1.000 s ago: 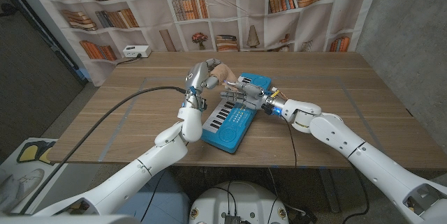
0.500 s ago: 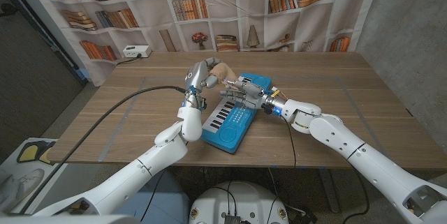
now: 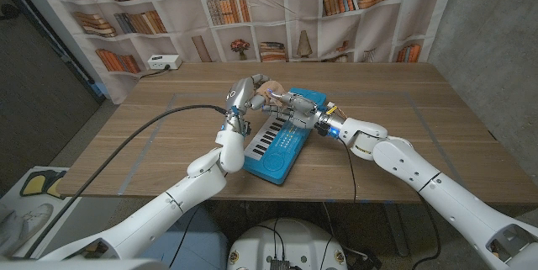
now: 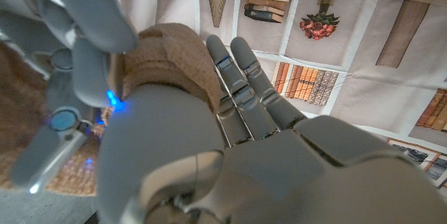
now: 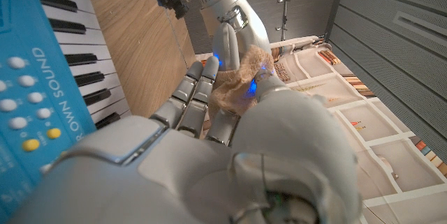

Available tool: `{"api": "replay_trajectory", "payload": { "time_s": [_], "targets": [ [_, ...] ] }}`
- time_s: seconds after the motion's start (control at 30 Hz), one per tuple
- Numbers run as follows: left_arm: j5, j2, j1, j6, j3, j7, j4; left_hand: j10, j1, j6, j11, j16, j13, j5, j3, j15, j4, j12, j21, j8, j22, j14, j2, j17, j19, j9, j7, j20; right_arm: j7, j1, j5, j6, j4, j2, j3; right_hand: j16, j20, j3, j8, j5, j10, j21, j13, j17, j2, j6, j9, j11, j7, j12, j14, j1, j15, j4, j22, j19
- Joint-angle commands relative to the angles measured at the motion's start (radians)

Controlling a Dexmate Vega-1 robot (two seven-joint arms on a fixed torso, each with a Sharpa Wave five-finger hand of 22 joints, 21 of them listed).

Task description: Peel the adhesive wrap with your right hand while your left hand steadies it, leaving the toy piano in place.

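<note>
Peeling was underway: my left hand [image 3: 243,93] gripped the tan adhesive wrap [image 3: 267,87], my right hand [image 3: 290,106] apparently pinched its end above the toy piano [image 3: 282,140]; next, pull.

Wooden bench [image 3: 403,127], bookshelf-print backdrop [image 3: 336,9] along the far wall, grey textured wall [image 3: 496,43] right, dark floor [image 3: 42,127] left, white power strip [image 3: 164,62] far-left

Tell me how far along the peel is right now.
Done: the left hand holds the tan adhesive wrap up above the far end of the blue toy piano. In hand: the right hand has its fingers on the wrap. Left: no freed strip is visible, so the peel itself remains. The piano sits on the table.
</note>
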Motion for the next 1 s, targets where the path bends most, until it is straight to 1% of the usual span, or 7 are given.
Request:
{"api": "replay_trajectory", "payload": {
  "time_s": [0.03,0.23,0.3,0.47,0.7,0.8,1.0],
  "targets": [
    [-0.006,0.004,0.004,0.007,-0.008,0.002,-0.009,0.004,0.000,0.023,0.002,0.002,0.002,0.000,0.003,0.002,-0.001,0.004,0.007,0.005,0.003,-0.001,0.003,0.000,-0.003,0.001,-0.014,0.000,0.009,0.007,0.008,-0.008,0.009,0.000,-0.002,-0.001,-0.042,0.009,0.006,0.007,-0.008,0.006,0.010,0.007,0.003,-0.005,0.013,0.002,0.001,0.010,-0.007,-0.004,-0.188,0.002,0.002,-0.001],
    [-0.003,0.005,0.003,0.006,-0.007,0.004,-0.006,0.004,0.000,0.021,0.002,0.002,0.001,0.000,0.003,0.002,-0.001,0.003,0.008,0.004,0.003,-0.002,0.004,0.000,-0.004,0.001,-0.013,0.000,0.002,0.007,0.011,-0.013,0.013,0.003,-0.002,-0.001,-0.042,0.013,0.008,0.008,-0.009,0.013,0.020,0.014,0.001,-0.007,0.027,0.001,0.003,0.018,-0.007,-0.007,-0.188,0.007,0.001,0.001],
    [-0.003,0.005,0.003,0.004,-0.006,0.004,-0.004,0.004,0.000,0.021,0.002,0.002,0.000,0.000,0.003,0.002,-0.001,0.003,0.008,0.004,0.003,-0.001,0.003,0.000,-0.004,0.001,-0.013,0.000,-0.008,0.006,0.013,-0.018,0.011,0.002,-0.001,0.000,-0.043,0.015,0.011,0.008,-0.007,0.016,0.024,0.018,-0.001,-0.003,0.033,0.001,0.008,0.023,-0.005,-0.007,-0.188,0.008,0.001,0.002],
    [-0.001,0.009,0.004,0.004,-0.006,0.004,-0.006,0.005,0.000,0.022,0.002,0.002,0.002,0.000,0.003,0.002,-0.001,0.004,0.009,0.003,0.003,-0.002,0.003,0.000,-0.004,0.001,-0.011,0.000,-0.038,0.000,0.009,-0.017,0.004,-0.005,0.011,0.004,-0.040,0.019,0.013,0.007,-0.004,0.027,0.032,0.030,-0.002,-0.001,0.050,0.000,0.009,0.031,0.003,-0.009,-0.188,0.011,-0.001,0.010],
    [0.004,0.018,0.008,0.005,-0.012,0.006,-0.014,0.007,0.001,0.026,0.001,0.002,0.002,0.000,0.002,0.002,-0.002,0.005,0.011,0.003,0.003,-0.001,0.002,-0.001,-0.005,-0.001,-0.011,0.000,-0.048,-0.001,-0.009,-0.004,-0.007,-0.022,0.023,0.013,-0.040,0.023,0.019,0.004,0.001,0.040,0.030,0.048,-0.006,0.006,0.072,0.001,0.014,0.035,0.019,-0.010,-0.189,0.010,-0.004,0.013],
    [0.009,0.024,0.010,0.007,-0.015,0.006,-0.020,0.009,0.003,0.030,0.001,0.004,0.001,0.002,0.002,0.002,-0.004,0.005,0.012,0.004,0.003,0.001,0.000,0.000,-0.005,-0.002,-0.015,0.000,-0.053,-0.002,-0.013,-0.002,-0.012,-0.027,0.028,0.016,-0.040,0.024,0.021,0.004,0.003,0.044,0.027,0.054,-0.008,0.008,0.080,0.001,0.019,0.035,0.025,-0.010,-0.189,0.008,-0.005,0.013],
    [0.015,0.031,0.015,0.012,-0.021,0.009,-0.027,0.014,0.006,0.027,0.001,0.004,-0.004,0.007,0.001,0.002,-0.005,0.003,0.014,0.001,0.003,0.002,-0.002,-0.002,-0.005,-0.003,-0.019,0.000,-0.045,-0.002,-0.007,-0.002,-0.009,-0.028,0.029,0.018,-0.040,0.025,0.022,0.002,0.009,0.051,0.016,0.062,-0.011,0.009,0.090,0.002,0.020,0.033,0.030,-0.008,-0.189,0.004,-0.006,0.015]
  ]
}}
